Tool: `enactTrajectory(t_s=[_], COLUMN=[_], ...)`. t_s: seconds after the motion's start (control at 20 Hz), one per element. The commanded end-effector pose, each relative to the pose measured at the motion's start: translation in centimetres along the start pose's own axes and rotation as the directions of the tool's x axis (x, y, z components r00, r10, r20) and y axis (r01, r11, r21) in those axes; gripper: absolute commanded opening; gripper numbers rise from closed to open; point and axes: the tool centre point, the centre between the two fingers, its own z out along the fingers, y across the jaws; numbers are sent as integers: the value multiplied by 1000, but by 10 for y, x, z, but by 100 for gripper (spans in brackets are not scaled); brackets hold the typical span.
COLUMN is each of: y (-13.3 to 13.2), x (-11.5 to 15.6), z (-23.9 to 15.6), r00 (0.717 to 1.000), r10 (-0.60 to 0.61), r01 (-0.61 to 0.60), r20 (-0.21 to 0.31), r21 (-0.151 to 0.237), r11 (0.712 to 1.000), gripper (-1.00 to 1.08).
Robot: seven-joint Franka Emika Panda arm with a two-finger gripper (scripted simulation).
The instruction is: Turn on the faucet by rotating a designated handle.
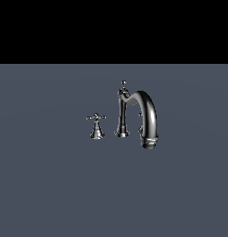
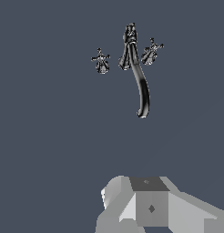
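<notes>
The faucet (image 1: pixel 134 118) stands upright on the flat grey surface (image 1: pixel 51 185), its arched spout curving down to the exterior view's right of the slender column. A cross handle (image 1: pixel 96 126) sits apart on the column's other side (the wrist view shows a second handle (image 2: pixel 151 51) flanking it). The gripper (image 2: pixel 148 207) is well apart from the faucet; fingers hidden, so I cannot tell its state
</notes>
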Motion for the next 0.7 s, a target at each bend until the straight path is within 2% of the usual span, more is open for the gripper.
enactTrajectory(t_s=[0.0, 0.05, 0.1, 0.15, 0.2, 0.25, 0.3, 0.35, 0.4, 0.45, 0.5, 0.55, 0.6, 0.65], y=[-8, 4, 2, 21, 15, 9, 22, 22, 53, 29, 62, 72, 88, 93], x=[-5, -2, 1, -4, -1, 7, 11, 18, 17, 17, 30, 37, 41, 54], z=[9, 29, 35, 55, 65, 79, 99, 101, 122, 144, 140, 148, 157, 162], r00=[1000, 998, 997, 990, 988, 990, 984, 986, 976, 971, 976, 975, 973, 973], r10=[-20, 11, -5, 34, 36, 31, 55, 37, 97, 47, 91, 64, 98, 136], r01=[20, -11, 6, -33, -35, -30, -54, -28, -87, -32, -81, -45, -84, -120], r20=[22, 63, 80, 140, 152, 141, 169, 161, 196, 236, 197, 211, 210, 186], r21=[-10, 1, -5, -5, -4, -6, -12, -58, -58, -64, -57, -92, -74, -95], r11=[1000, 1000, 1000, 999, 999, 1000, 998, 998, 995, 997, 995, 995, 994, 988], gripper=[-36, -14, -1, 12, 22, 25, 23, 17, 8, 1, 8, -7, -20, -28])
